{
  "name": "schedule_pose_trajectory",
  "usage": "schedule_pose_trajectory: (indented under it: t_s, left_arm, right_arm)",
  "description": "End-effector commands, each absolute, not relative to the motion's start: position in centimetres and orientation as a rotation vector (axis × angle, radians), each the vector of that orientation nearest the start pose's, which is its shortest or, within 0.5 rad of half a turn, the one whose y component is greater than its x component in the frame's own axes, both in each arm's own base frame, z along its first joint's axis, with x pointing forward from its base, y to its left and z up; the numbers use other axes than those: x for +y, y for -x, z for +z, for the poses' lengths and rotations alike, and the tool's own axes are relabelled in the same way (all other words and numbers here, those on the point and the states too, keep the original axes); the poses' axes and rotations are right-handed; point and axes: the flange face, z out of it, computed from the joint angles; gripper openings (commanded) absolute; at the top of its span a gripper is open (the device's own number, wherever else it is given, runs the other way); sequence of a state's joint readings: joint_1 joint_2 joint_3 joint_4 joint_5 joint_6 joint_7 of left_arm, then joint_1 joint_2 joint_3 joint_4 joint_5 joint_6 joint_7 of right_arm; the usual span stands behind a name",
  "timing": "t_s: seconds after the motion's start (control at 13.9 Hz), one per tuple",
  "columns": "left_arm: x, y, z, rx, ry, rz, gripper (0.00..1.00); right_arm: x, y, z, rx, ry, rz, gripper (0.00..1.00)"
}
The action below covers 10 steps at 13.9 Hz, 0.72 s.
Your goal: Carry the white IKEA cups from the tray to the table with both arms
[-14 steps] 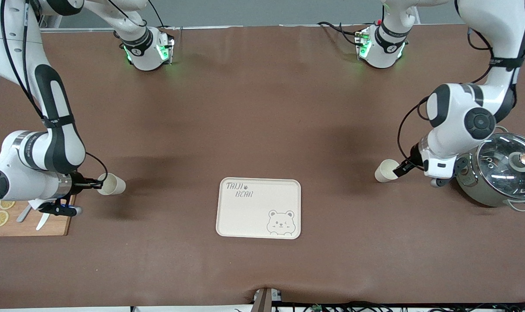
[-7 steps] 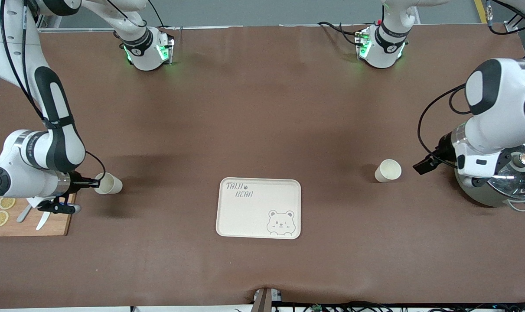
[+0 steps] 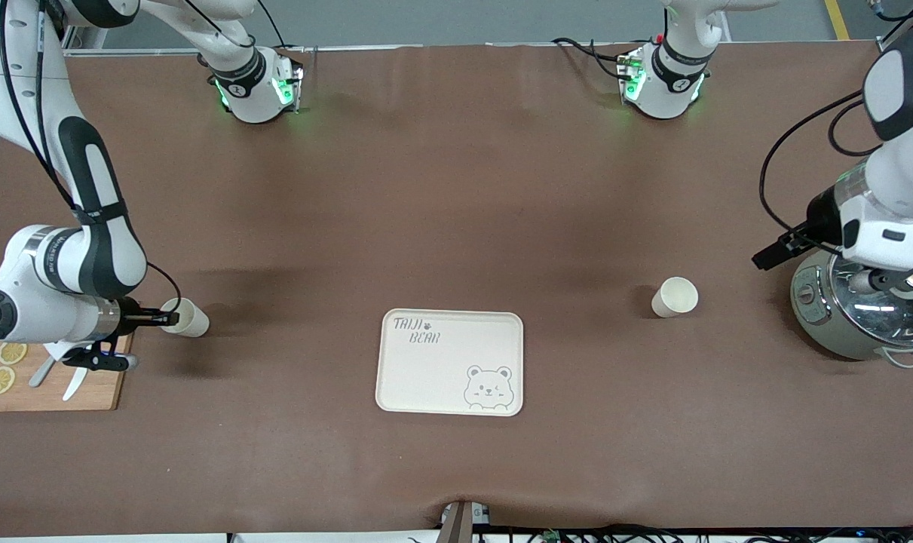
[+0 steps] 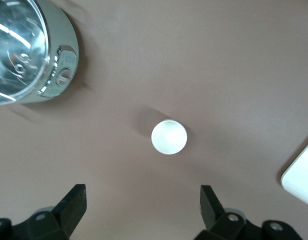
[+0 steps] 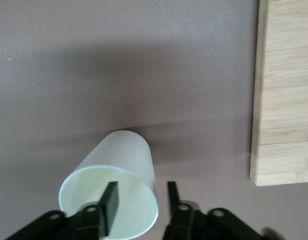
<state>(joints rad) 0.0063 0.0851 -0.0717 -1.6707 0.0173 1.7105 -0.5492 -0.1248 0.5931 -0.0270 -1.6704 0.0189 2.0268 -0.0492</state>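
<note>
Brown table [image 3: 456, 226]: right gripper [image 3: 171, 319] opening around the rim of one white cup [image 3: 188, 318] beside cutting board [image 3: 49, 385]; left gripper [image 3: 769, 255] spread wide, aloft near pot [image 3: 863, 309]; other cup [image 3: 675, 296] upright, free.

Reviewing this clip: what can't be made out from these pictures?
- Front view: the right gripper covers part of its cup; whether that cup touches the table is unclear.
- Right wrist view: the cup's base is hidden by its own wall.
- Front view: the pot is partly hidden by the left arm.
- Left wrist view: the tray is cut off by the edge.
</note>
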Motion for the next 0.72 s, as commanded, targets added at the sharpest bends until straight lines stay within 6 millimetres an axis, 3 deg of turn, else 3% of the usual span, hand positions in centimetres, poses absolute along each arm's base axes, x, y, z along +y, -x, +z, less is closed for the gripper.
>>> schedule_pose_trajectory:
  t_s: [0.0, 0.14, 0.36, 0.5, 0.65]
  left_arm:
    - [-0.9, -57.1, 56.3, -0.645, 3.034, 0.042, 1.00]
    - [-0.5, -57.0, 58.1, -0.522, 3.065, -0.009, 1.00]
    - [0.7, -56.8, 62.1, -0.446, 3.076, -0.036, 1.00]
    - [1.3, -56.5, 64.2, -0.463, 3.078, -0.071, 1.00]
    - [1.4, -56.1, 65.5, -0.465, 3.076, -0.074, 1.00]
  right_arm:
    - [-9.3, -65.2, 26.1, 0.135, 3.101, 0.326, 1.00]
    - [-8.3, -66.4, 28.4, 0.107, 3.105, 0.302, 1.00]
    - [-5.5, -68.6, 34.6, 0.061, 3.091, 0.331, 1.00]
    - [-3.9, -71.0, 41.1, 0.019, 3.130, 0.133, 1.00]
    - [-3.1, -72.1, 45.8, -0.005, 3.135, -0.012, 1.00]
